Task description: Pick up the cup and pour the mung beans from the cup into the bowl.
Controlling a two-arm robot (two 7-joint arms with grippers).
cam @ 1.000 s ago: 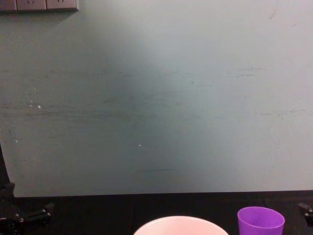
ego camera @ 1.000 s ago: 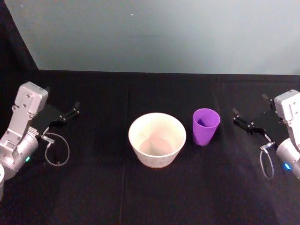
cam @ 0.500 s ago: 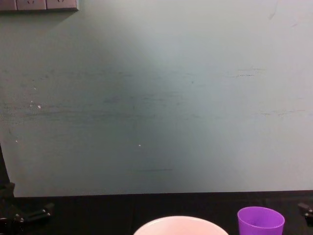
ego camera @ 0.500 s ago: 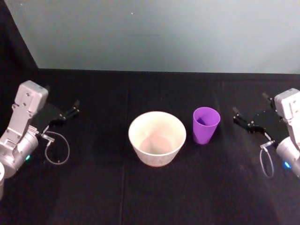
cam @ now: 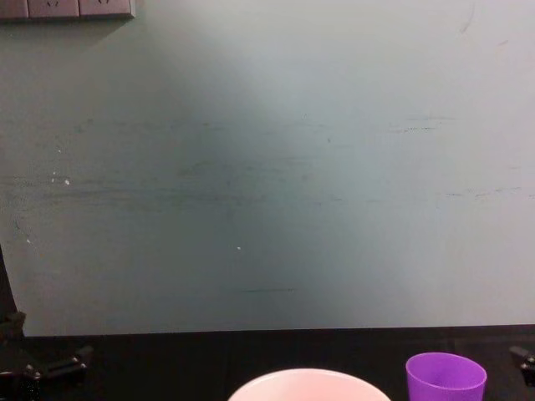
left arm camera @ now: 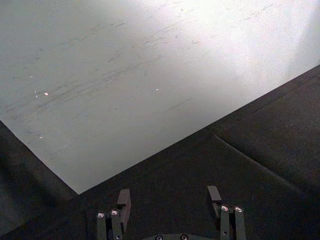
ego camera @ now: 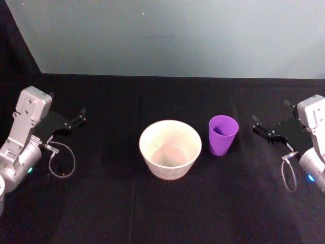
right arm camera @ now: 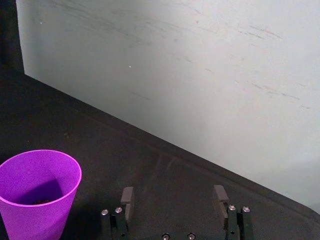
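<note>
My two grippers hang over the black table (ego camera: 152, 213), one at each side, with the task's things standing between them. My left gripper (ego camera: 79, 117) is out at the left edge of the cloth, well apart from everything; in my left wrist view its jaws (left arm camera: 168, 192) stand wide, two dark fingers (left arm camera: 123, 196) with bare cloth and the pale wall (left arm camera: 125, 75) showing between them. A thin cable loop (ego camera: 62, 163) dangles below that wrist.

My right gripper (ego camera: 270, 113) is at the right side, near the cup (ego camera: 223, 135) but not touching it, its fingers pointing roughly toward the middle of the table. In my right wrist view those jaws (right arm camera: 173, 191) are also spread wide and hold nothing, and the purple cup (right arm camera: 37, 192) stands off to one side of them, upright, mouth open to the ceiling. Its inside is in shadow with something dark at the bottom; I cannot tell what.

The bowl (ego camera: 170, 150) sits at the middle of the table, just beside the cup on my left of it, a narrow strip of cloth between the two. It is clearly wider than the cup. From my chest I see the bowl's rim (cam: 308, 383) and the cup's upper part (cam: 445, 376) low against the black cloth, below the grey-green wall
</note>
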